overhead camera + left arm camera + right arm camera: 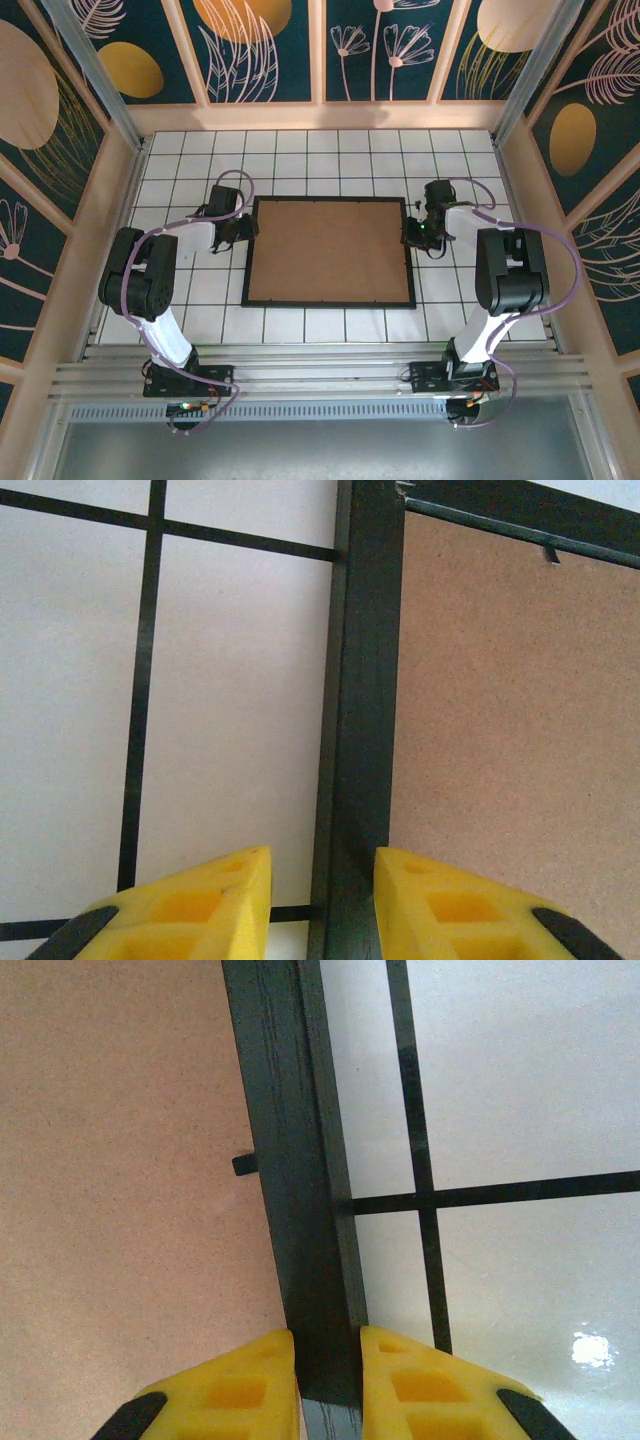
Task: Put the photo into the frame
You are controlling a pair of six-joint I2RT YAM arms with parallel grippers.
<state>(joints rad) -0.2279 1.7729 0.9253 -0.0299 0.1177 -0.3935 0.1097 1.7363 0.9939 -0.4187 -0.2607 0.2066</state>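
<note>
The black frame (pixel 330 302) lies flat on the tiled table with a plain brown backing board (pixel 330 250) filling its opening. The photo is hidden. My left gripper (pixel 243 232) is at the frame's left rail near the far corner. In the left wrist view the left gripper (pixel 322 865) straddles the rail (pixel 365 680); it is open, with a gap between its left finger and the rail. My right gripper (pixel 410 236) is at the right rail. Seen from the right wrist, the right gripper (pixel 328 1345) is shut on the rail (pixel 290 1140), both yellow pads pressed against it.
Small black retaining tabs (pixel 245 1163) (pixel 551 552) stick out from the rails over the board (pixel 120 1160). White tiles with dark grout (pixel 330 160) surround the frame. Wooden walls enclose the table on the left, far and right sides.
</note>
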